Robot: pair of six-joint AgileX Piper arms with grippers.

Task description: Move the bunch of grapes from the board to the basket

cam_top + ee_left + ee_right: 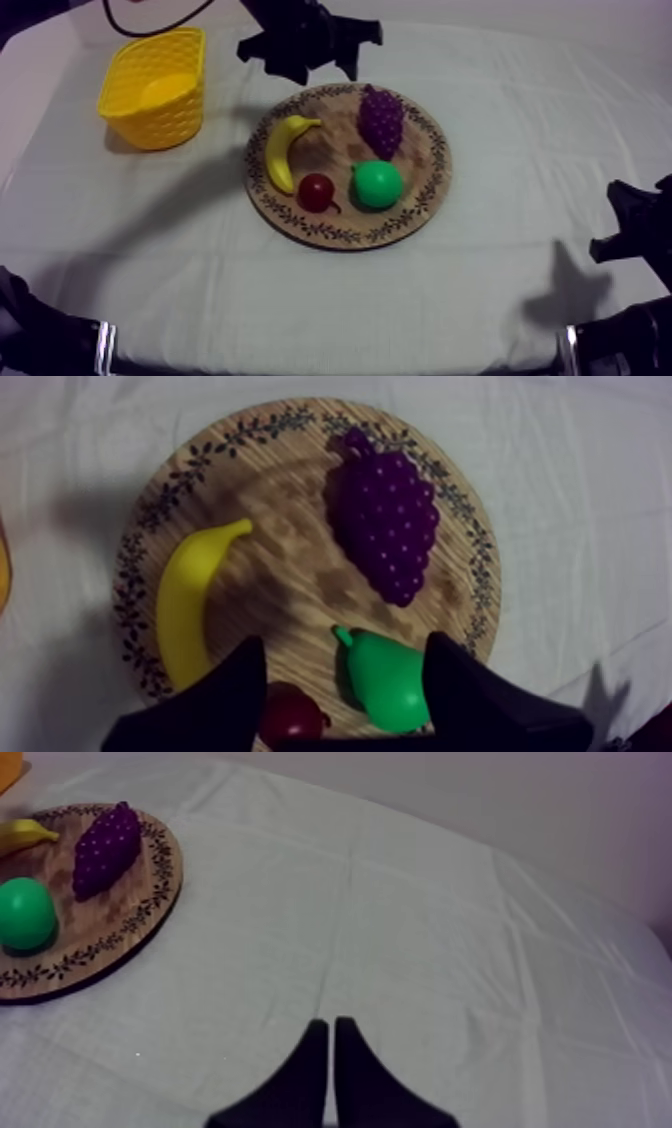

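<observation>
Four toy fruits lie on the round wooden board (345, 238), and the top view sets them out like a dial: the bunch of grapes (381, 120) at 1 o'clock, the pear (377, 184) at 5, the small red fruit (317, 192) at 7, and the banana (283, 152) between 9 and 10. The grapes rest on the wood, touching neither gripper. The yellow basket (160, 115) stands well apart at the board's 10 o'clock and is whole in that view. The right wrist view cuts it down to a yellow corner beyond the board.

In the top view the left gripper (325, 70) hangs over the board's 12 o'clock rim, a dark shape whose fingers are hard to separate. The left wrist view settles it: the two black fingers (225, 696) stand wide apart, released, with the pear and red fruit seen between them and the grapes beyond. One finger hides part of the red fruit, and the banana's thick end runs up against that finger's outline.

The right gripper (331, 1027) is clenched on nothing, a narrow wedge above bare cloth (450, 932), with the board at its 10 o'clock. In that view the banana is cut to its tip.
</observation>
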